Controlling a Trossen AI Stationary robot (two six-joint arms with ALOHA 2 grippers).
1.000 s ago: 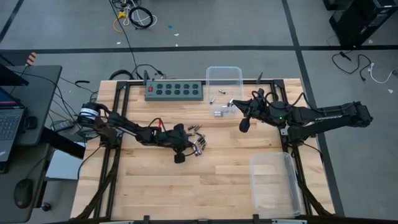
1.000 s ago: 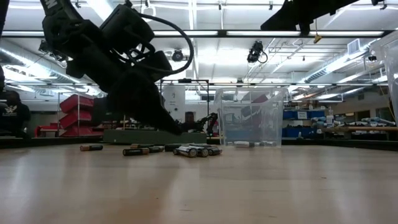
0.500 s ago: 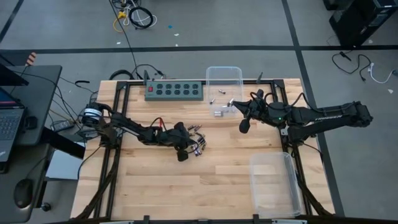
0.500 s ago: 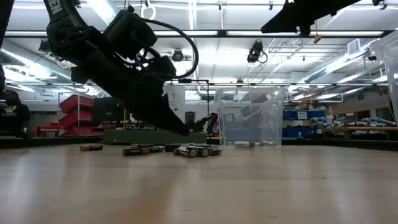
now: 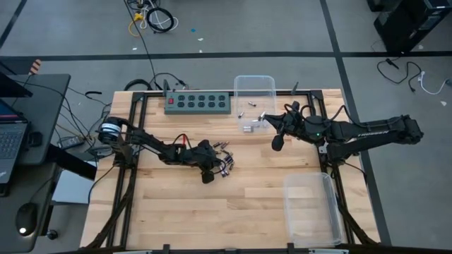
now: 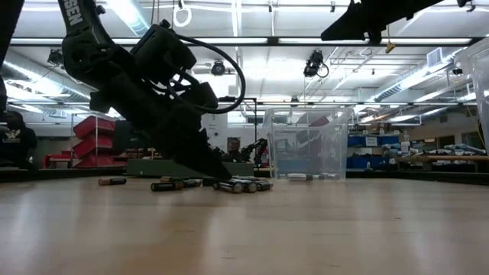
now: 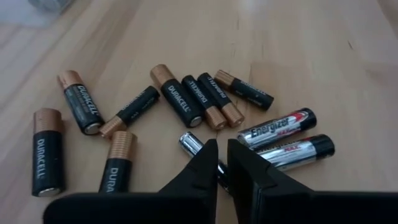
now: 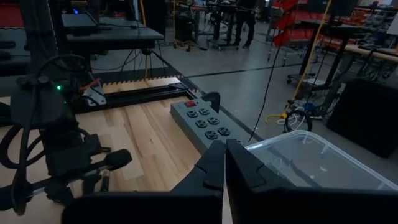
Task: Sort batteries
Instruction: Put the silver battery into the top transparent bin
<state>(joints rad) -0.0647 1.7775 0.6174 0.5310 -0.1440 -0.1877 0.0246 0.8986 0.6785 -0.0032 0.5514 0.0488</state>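
Batteries (image 7: 186,102) lie bunched at the table's (image 5: 247,204) middle in the high view; the left hand (image 7: 221,163) sits low over a silver cell (image 7: 193,144), fingers nearly together on its end — a shallow pinch could flick it into its neighbours; the right hand (image 5: 277,143), fingers together, waits upper right of centre.

A dark arm (image 6: 145,92) slants down to the batteries (image 6: 241,185) lying before a clear bin (image 6: 308,145).
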